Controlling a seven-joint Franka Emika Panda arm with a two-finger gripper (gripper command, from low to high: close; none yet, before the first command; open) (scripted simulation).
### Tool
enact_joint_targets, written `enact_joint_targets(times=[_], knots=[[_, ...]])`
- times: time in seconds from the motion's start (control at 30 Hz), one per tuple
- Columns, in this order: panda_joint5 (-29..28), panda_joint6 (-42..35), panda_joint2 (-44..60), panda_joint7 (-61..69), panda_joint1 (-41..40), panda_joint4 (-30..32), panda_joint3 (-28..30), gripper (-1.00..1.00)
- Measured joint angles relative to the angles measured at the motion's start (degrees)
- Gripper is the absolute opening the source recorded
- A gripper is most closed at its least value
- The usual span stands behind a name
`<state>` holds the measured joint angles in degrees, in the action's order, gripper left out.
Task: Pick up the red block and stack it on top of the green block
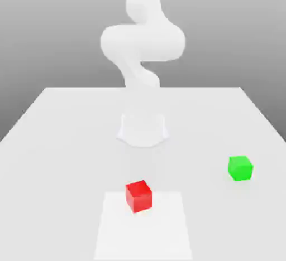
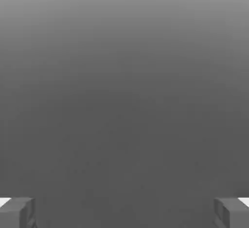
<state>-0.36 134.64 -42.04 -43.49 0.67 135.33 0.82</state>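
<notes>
The red block [image 1: 138,196] sits on the white table [image 1: 50,143] near the front, a little to the exterior view's left of centre. The green block [image 1: 240,168] rests apart from it, further back and toward the exterior view's right. In the hand view my gripper [image 2: 124,213] is open, its two grey fingers [image 2: 19,212] standing far apart with only a plain grey backdrop between them. Neither block lies between the fingers. The white arm [image 1: 142,42] rises behind the blocks.
The arm's round base [image 1: 142,129] stands at the table's middle, behind the red block. A paler square patch [image 1: 162,232] marks the tabletop under and in front of the red block. The table's edges slant outward toward the front.
</notes>
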Motion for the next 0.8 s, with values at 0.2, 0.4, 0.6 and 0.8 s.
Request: enact_joint_targets(times=[0.2, 0.4, 0.6, 0.8], knots=[[-0.87, 8.17, 11.03, 6.82, 1.80, 9.89, 2.43, 0.00], [-1.46, 16.48, 22.41, 14.07, 3.38, 19.96, 4.79, 0.00], [-0.82, 27.77, 38.01, 22.60, 4.29, 29.59, 6.12, 0.00], [4.85, 39.09, 51.63, 27.52, 1.98, 28.82, 2.34, 0.00]])
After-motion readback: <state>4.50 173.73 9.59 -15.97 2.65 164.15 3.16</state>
